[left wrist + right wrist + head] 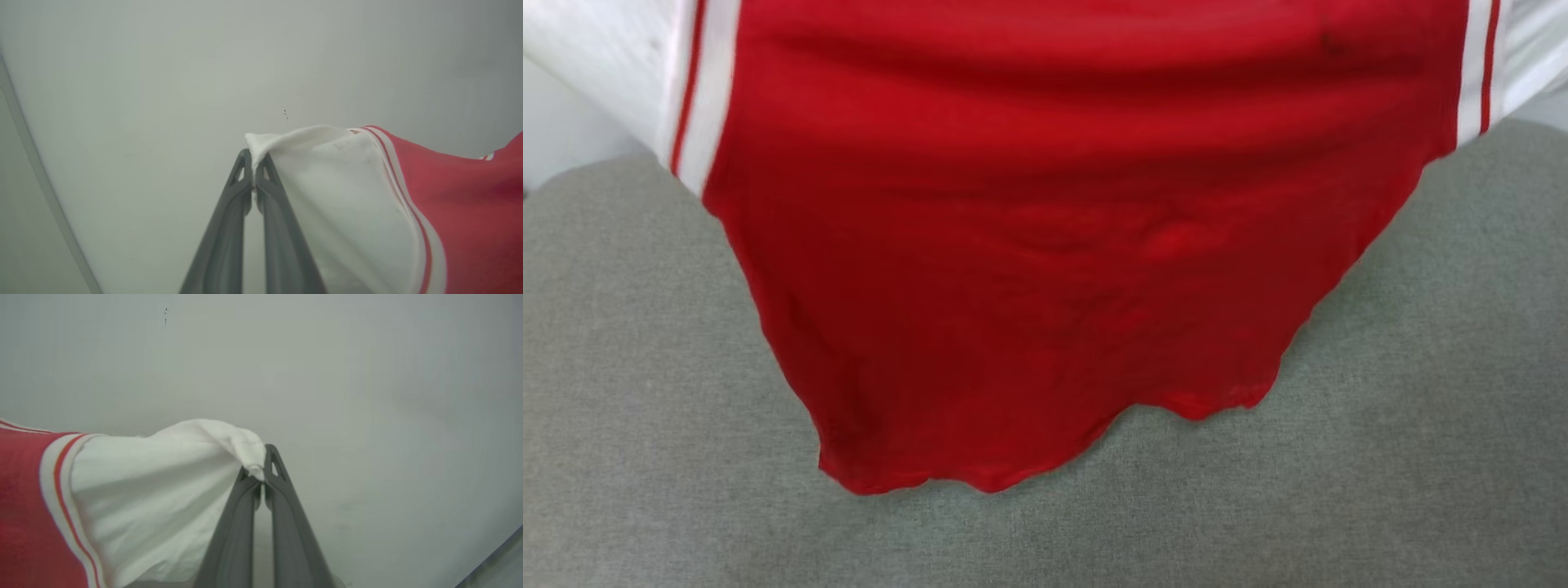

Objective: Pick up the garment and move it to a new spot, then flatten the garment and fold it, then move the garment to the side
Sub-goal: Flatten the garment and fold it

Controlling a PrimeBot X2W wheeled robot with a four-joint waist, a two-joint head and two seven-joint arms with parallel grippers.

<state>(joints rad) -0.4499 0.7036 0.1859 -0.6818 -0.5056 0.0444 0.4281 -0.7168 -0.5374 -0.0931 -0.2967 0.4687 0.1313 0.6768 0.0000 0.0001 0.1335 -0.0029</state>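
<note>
The garment (1045, 245) hangs spread wide, its red body facing the head camera and its lower hem dangling over the grey fabric surface (645, 408). Whether that hem brushes the surface or floats just above it, the blur won't let me call. The white sleeves run out at the top left and top right, striped trim framing the red panel.

Out to the corners now. The left gripper (255, 157) is pinched tight on the tip of the left sleeve (327, 183), with white cloth caught between its fingers. It's the same story for the right gripper (261, 465), clamped on the right sleeve (163, 477). There's a pale wall (122, 81) beyond both.

This looks like the carry to the new spot, with the lay-down coming up. To do it well, hold both grips level and well apart so the body is taut. Let the hem land first, then lower evenly while drawing the sleeves away from it, so the red panel rolls down flat with no folds trapped underneath. Release only once the sleeves rest on the surface.
</note>
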